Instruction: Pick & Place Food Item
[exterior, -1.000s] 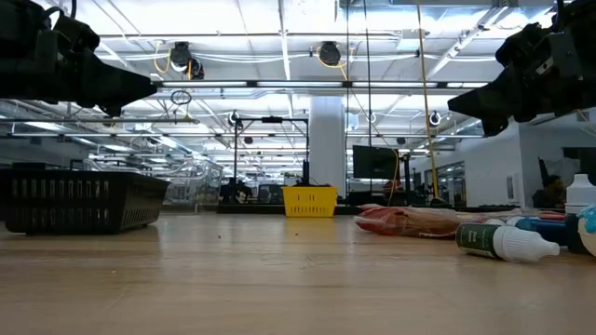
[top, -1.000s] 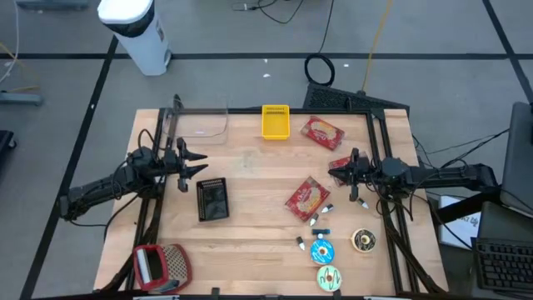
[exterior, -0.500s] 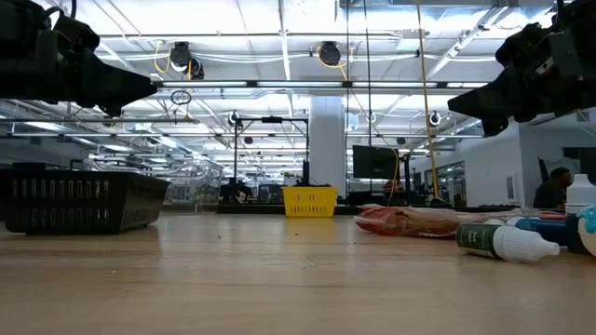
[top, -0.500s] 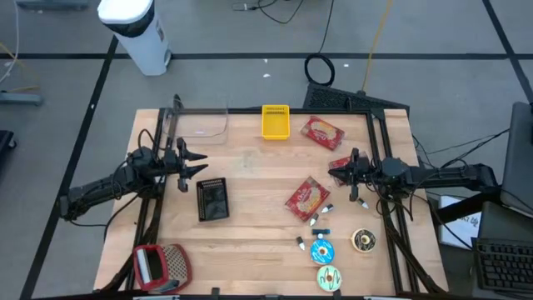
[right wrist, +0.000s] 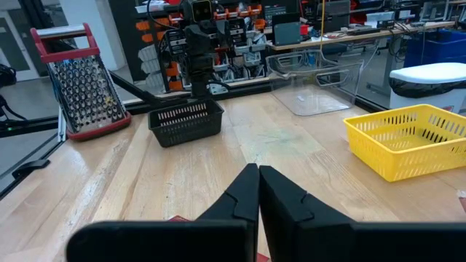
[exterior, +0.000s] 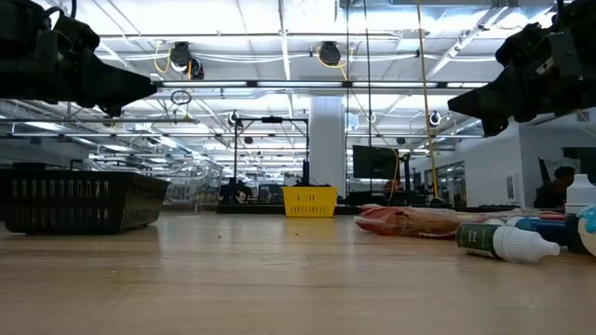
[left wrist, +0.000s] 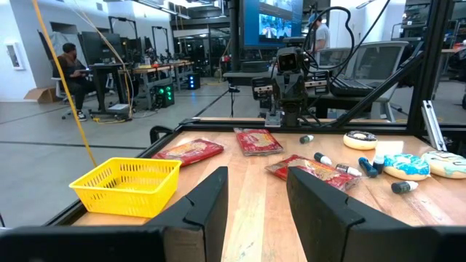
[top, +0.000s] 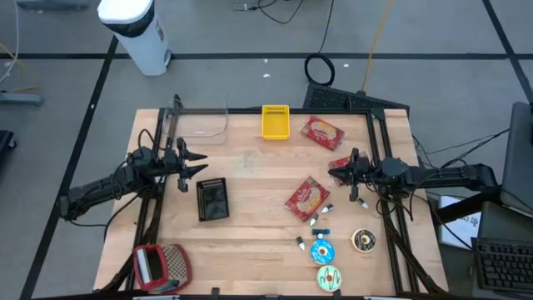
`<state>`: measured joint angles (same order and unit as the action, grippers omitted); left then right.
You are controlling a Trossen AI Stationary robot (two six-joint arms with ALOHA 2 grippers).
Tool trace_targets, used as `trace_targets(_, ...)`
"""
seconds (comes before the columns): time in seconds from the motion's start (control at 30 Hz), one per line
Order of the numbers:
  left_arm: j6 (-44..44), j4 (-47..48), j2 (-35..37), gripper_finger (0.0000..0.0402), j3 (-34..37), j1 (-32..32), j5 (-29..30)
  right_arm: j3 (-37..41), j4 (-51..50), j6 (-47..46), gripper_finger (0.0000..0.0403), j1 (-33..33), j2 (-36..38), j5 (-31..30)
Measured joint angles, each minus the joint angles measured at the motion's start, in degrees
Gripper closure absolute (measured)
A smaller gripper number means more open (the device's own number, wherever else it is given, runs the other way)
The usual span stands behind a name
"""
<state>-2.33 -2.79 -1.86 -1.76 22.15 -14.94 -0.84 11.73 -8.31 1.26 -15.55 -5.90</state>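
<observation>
Bench point(top: 250, 179): food packets sit on the 3 o'clock half, baskets toward 12 and 9.
Left gripper point(top: 198, 163): hanging above the bench at 9 o'clock, fingers point(left wrist: 207, 207) apart, nothing between them.
Right gripper point(top: 335, 173): hanging at 3 o'clock, fingers point(right wrist: 244, 195) pressed together, empty.
Red packet point(top: 306, 198): lying flat just past centre toward 4 o'clock, near the right gripper.
Best move: open the right fingers first, drop straight over the packet's middle, pinch across its short side.
Yellow basket point(top: 276, 121): 12 o'clock, a likely drop spot.

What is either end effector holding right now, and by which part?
Nothing is held. The left end effector hangs open and empty above the table; the right end effector is shut on nothing.
</observation>
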Motion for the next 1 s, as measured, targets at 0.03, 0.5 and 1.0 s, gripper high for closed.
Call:
trace_targets(0.03, 0.0, 0.0, -0.01, 0.0259, 0.0, 0.0, 0.0, 0.0, 0.02, 0.01, 0.0399, 0.0, 0.0, 0.0)
trace_targets(0.5, 0.0, 0.0, -0.01, 0.0259, -0.02, 0.0, 0.0, 0.0, 0.61, -0.01, 0.0399, 0.01, 0.01, 0.01)
trace_targets(1.0, 0.0, -0.01, 0.0, 0.0259, 0.0, -0.02, -0.01, 0.02, 13.56, -15.96, 0.0399, 0.03, -0.02, -0.26)
